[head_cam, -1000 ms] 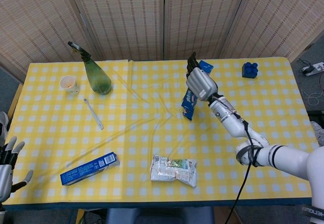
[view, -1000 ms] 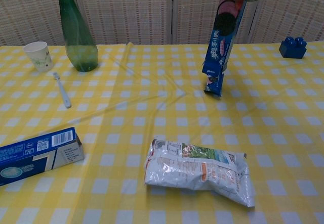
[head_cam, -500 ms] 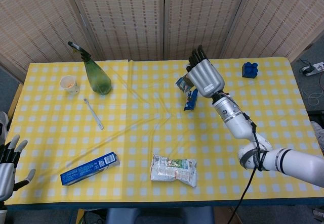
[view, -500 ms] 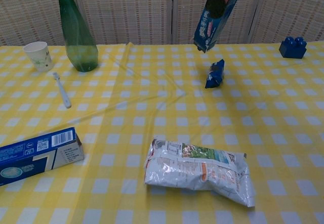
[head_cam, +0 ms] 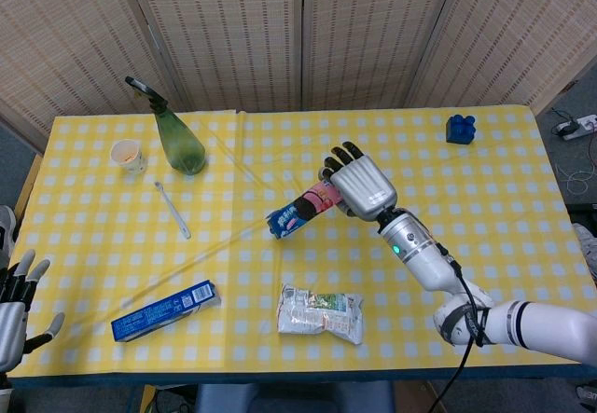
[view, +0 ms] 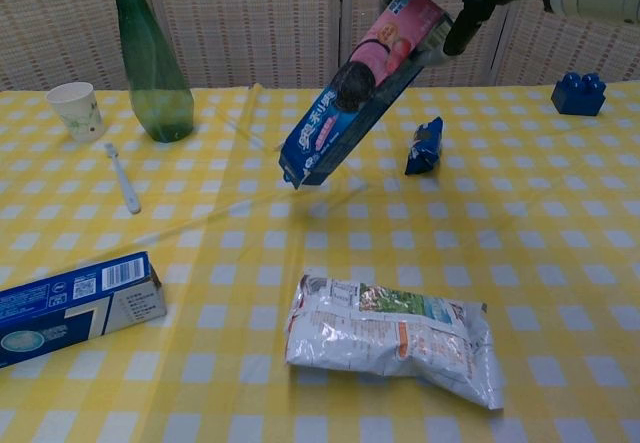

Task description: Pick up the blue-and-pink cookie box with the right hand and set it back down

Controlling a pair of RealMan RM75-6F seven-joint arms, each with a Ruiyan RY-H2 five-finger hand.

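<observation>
A: One long item airborne: the cookie box hangs tilted over mid-desk, low end down-left, upper end wrapped by the right hand. Fingers are closed around that top end only, and nothing supports the lower end.

B: Largest things first. Desk?

A: The yellow checked cloth is rumpled, with a raised crease running diagonally under the box. Judgement: a box set down on that ridge could rock or tip.

B: Next?

A: Green spray bottle, far left rear, well apart; low risk. Crinkled snack bag sits near the front, roughly below and forward of the box. A descent drifting toward the robot could land on it.

B: Blue carton?

A: Front left, well apart. Small blue packet lies on the cloth just right of the box in the chest view. (It could get pinned under the box if the placement goes right.)

B: Main failure mode?

A: Slip, I think. An end grip on a long tilted box gives leverage to pivot or slide out. If the low corner touches first, the box may twist in the fingers.

B: Left hand?

A: At the desk's front-left edge, fingers spread, holding nothing. Paper cup, toothbrush and blue brick are well clear.
</observation>
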